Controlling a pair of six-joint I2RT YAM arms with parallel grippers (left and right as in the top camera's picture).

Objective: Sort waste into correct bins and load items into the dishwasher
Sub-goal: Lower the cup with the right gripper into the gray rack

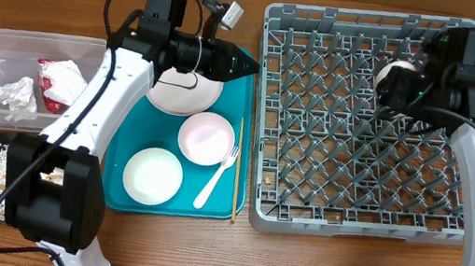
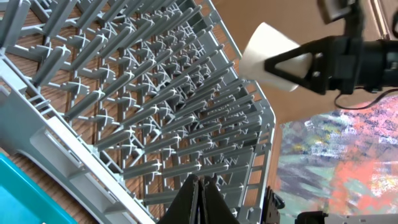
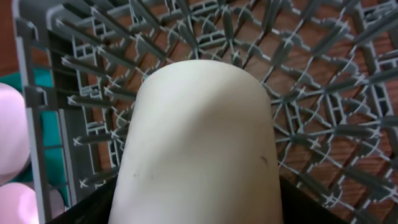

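Cup (image 3: 199, 143) sits clamped in half-spread right claw (image 1: 396, 81), apparently above rack (image 1: 315, 116).

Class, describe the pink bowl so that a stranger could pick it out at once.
Start at the teal tray left of the grey dish rack. The pink bowl sits mid-tray, between the pink plate and the white dish, beside the fork. It and the plate are pale pink.

White cup (image 1: 394, 78) (plain, smooth) held above rack (image 1: 345, 173); rack grey, pegged
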